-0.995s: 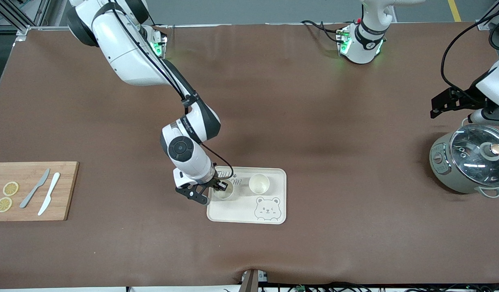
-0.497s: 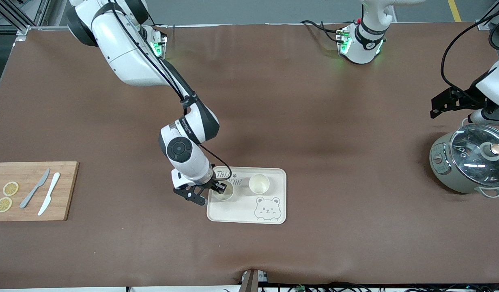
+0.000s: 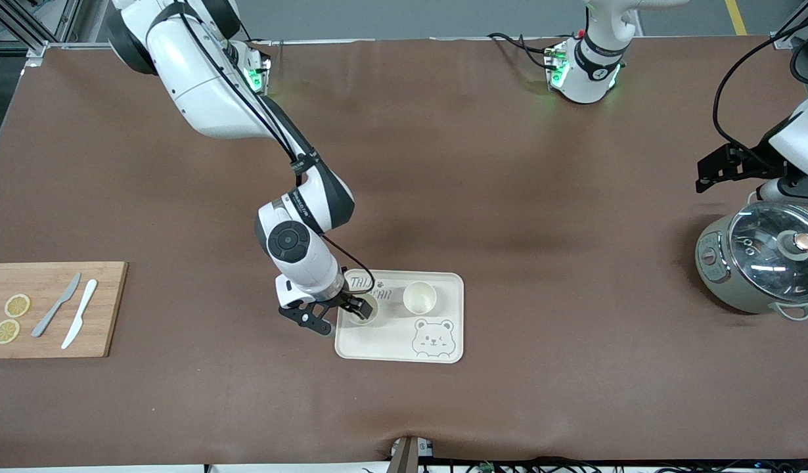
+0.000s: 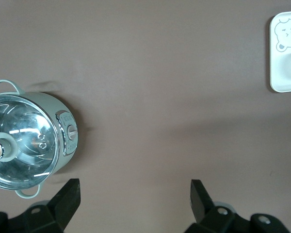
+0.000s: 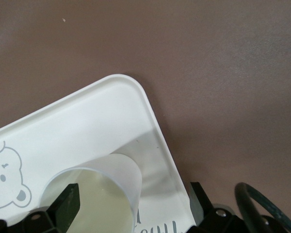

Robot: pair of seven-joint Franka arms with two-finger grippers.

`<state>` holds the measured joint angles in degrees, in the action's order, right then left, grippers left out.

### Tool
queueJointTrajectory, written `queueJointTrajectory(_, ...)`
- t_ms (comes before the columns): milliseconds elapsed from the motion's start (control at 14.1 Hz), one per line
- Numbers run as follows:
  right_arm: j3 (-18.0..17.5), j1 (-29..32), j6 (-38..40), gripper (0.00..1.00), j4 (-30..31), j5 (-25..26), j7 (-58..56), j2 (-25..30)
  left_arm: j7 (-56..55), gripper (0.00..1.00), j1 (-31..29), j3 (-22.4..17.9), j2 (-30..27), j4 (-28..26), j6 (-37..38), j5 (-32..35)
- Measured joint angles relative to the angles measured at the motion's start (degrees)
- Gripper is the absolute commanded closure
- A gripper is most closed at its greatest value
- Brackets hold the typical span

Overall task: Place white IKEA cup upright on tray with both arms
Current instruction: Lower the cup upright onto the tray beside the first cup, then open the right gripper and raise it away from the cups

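Observation:
The cream tray (image 3: 391, 343) with the bear face lies near the table's middle; it also shows in the right wrist view (image 5: 87, 116) and the left wrist view (image 4: 281, 73). Two white cups stand upright on it. My right gripper (image 3: 351, 309) is open just over one cup (image 3: 366, 316), the one toward the right arm's end. In the right wrist view this cup (image 5: 121, 170) has its rim between the spread jaws of the right gripper (image 5: 133, 201), untouched. The other cup (image 3: 419, 297) stands beside it. My left gripper (image 3: 782, 189) waits open and empty (image 4: 133, 194) above the table by the pot.
A grey-green pot with a glass lid (image 3: 762, 256) stands at the left arm's end, also in the left wrist view (image 4: 24, 141). A wooden cutting board (image 3: 108, 309) with two knives and lemon slices lies at the right arm's end.
My right gripper has shifted slightly toward the right arm's end over the cup, which stays standing on the tray. The left arm has barely moved.

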<state>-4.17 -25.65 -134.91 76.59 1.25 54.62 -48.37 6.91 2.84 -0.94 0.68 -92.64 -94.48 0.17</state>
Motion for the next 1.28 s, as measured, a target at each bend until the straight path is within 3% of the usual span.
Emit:
queueJointTrajectory(284,-0.12,-0.01,8.58,0.00,-1.75,-0.02,0.00,3.27,-0.02,0.00,0.00,0.00,0.09,0.03,0.00,0.00)
queueJointTrajectory(640,-0.22,0.91,29.97,0.00,-2.93,-4.25,-4.54,16.95,-0.05,0.00,0.00,0.00,0.21,0.18,0.00,0.00)
queueJointTrajectory(995,0.11,10.98,51.11,0.00,-2.97,-5.39,-25.16,30.39,-0.07,0.00,0.02,0.00,0.24,0.33,0.00,0.00)
queueJointTrajectory(1279,0.33,18.45,57.04,0.00,-2.13,-2.30,-37.10,36.17,-0.07,0.00,0.04,0.00,0.24,0.36,0.00,0.00)
